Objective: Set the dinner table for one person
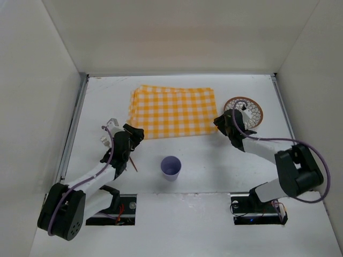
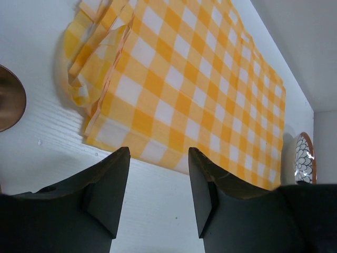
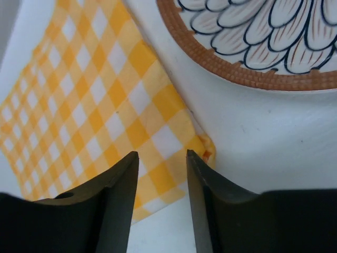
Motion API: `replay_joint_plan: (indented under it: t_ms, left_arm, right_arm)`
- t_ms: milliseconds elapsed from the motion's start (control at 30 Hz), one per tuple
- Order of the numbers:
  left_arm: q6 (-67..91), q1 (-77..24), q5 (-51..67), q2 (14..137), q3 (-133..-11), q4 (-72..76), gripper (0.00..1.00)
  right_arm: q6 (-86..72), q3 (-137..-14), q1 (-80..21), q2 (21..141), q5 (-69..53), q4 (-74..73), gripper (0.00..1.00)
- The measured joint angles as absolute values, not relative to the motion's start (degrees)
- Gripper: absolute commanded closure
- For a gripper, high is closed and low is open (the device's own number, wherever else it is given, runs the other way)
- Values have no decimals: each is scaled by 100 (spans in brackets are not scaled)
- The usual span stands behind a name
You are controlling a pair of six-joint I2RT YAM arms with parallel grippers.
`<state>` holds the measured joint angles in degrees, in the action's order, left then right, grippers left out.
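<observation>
The dinner table (image 1: 214,160) is the wide white surface. A yellow-and-white checked cloth mat (image 1: 174,111) lies flat at its back middle, its left edge rumpled and folded over (image 2: 84,63). My left gripper (image 1: 135,133) stands open over bare table just short of the mat's near left corner (image 2: 158,153), with nothing between its fingers. My right gripper (image 1: 221,122) is open above the mat's near right corner (image 3: 162,154), and the checked cloth (image 3: 105,105) shows through the gap. A flower-patterned plate (image 1: 245,111) with a brown rim (image 3: 231,74) sits just right of the mat.
A pale purple cup (image 1: 171,167) stands upright in front of the mat, between the arms. Metal cutlery (image 1: 109,134) and a thin brown stick (image 1: 134,164) lie beside the left arm. A copper-coloured round piece (image 2: 8,97) shows at the left wrist view's edge. White walls enclose the table.
</observation>
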<state>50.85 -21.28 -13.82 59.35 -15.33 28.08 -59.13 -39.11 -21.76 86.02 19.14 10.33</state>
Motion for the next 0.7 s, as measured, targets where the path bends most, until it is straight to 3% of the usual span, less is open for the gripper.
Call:
replay_joint_plan:
  t_ms: [67,167,300,367,433,500,700]
  left_arm:
    - [5019,-2154,-1406,5907,-1533,2834,54]
    - [4930,-2246,-1441,5955,-1535,2858,54]
    - [4853,-2405,-1446,6169,-1535,2897,54]
    - [4816,-2512,-1463,6254,-1535,2906,54]
    - [4759,-2620,-1511,6359,-1549,2943,56]
    - [4709,-2698,-1568,6497,-1594,2943,56]
    - [4694,-2729,-1894,6591,-1754,2700,54]
  right_arm:
    - [-5778,-3833,-2211,8073,1984,939,46]
    - [-5380,-3756,-2451,7363,2071,899,51]
    - [-4797,-3627,-3002,6807,2165,663,74]
    - [-4668,-3557,-3105,6801,2156,530,75]
    - [-4622,-3509,-2995,6952,2112,412,69]
    - [-4641,-3481,-2832,7166,2082,357,49]
    - [-4897,-3481,-2491,7907,2053,414,37]
